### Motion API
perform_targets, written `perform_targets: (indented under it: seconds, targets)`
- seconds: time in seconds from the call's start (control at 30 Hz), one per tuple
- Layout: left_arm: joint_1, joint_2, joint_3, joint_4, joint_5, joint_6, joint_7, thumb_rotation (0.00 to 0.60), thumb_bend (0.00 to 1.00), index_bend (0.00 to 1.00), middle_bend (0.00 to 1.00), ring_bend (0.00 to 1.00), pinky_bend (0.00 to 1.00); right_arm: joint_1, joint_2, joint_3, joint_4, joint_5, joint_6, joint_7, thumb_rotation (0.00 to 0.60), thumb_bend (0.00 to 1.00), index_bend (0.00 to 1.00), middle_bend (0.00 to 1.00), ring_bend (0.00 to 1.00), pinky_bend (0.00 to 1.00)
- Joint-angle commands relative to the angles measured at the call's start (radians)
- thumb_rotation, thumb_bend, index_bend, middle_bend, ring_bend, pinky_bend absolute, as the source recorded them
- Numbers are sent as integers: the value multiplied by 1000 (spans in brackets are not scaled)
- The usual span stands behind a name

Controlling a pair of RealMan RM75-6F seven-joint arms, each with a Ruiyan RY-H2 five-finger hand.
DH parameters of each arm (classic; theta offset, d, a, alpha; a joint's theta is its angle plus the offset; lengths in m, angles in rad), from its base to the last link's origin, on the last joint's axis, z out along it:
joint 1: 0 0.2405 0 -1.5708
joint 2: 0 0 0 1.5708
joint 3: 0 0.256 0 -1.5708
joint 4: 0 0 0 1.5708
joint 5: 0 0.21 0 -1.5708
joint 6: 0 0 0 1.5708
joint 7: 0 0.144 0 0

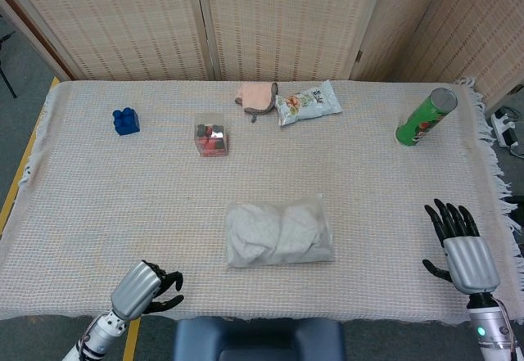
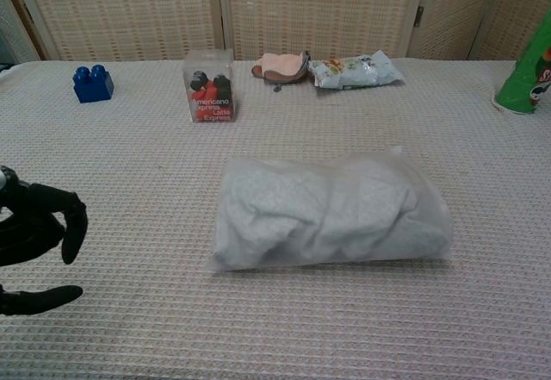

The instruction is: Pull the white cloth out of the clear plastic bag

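Observation:
The clear plastic bag (image 1: 280, 234) (image 2: 331, 211) lies flat near the table's front middle, with the crumpled white cloth (image 1: 270, 232) (image 2: 301, 212) filling it. My left hand (image 1: 146, 289) (image 2: 30, 242) hovers at the front edge, left of the bag and apart from it, fingers curved but spread, holding nothing. My right hand (image 1: 463, 247) sits at the front right, well clear of the bag, fingers straight and apart, empty. It does not show in the chest view.
A blue block (image 1: 125, 120) sits back left. A clear box of capsules (image 1: 211, 135), a pink pouch (image 1: 256, 96) and a snack packet (image 1: 308, 101) line the back middle. A green can (image 1: 425, 117) lies back right. A chair back (image 1: 258, 340) stands below the table's front edge.

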Motion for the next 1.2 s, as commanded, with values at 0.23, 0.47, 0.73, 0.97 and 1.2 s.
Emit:
perform_targets:
  seconds: [0.23, 0.47, 0.73, 0.97, 1.2]
  targets:
    - [-53, -106, -35, 35, -94, -93, 55, 600, 293, 496, 1000, 1000, 1000, 9, -5, 7, 9, 23, -21, -8, 600, 94, 0, 0, 0, 0]
    - [-73, -155, -41, 81, -119, -101, 47, 600, 297, 471, 1000, 1000, 1000, 12, -10, 9, 9, 36, -29, -19, 600, 94, 0, 0, 0, 0]
    - [-105, -267, -61, 211, -134, -81, 16, 600, 286, 484, 1000, 1000, 1000, 15, -18, 8, 12, 44, -35, -36, 600, 93, 0, 0, 0, 0]
    - [-130, -382, -66, 317, -132, -49, -21, 600, 265, 501, 1000, 1000, 1000, 20, -21, 15, 16, 61, -45, -41, 600, 93, 0, 0, 0, 0]
    - [-159, -488, -58, 412, -130, -45, -33, 600, 262, 500, 1000, 1000, 1000, 17, -10, 20, 10, 64, -34, -27, 600, 94, 0, 0, 0, 0]
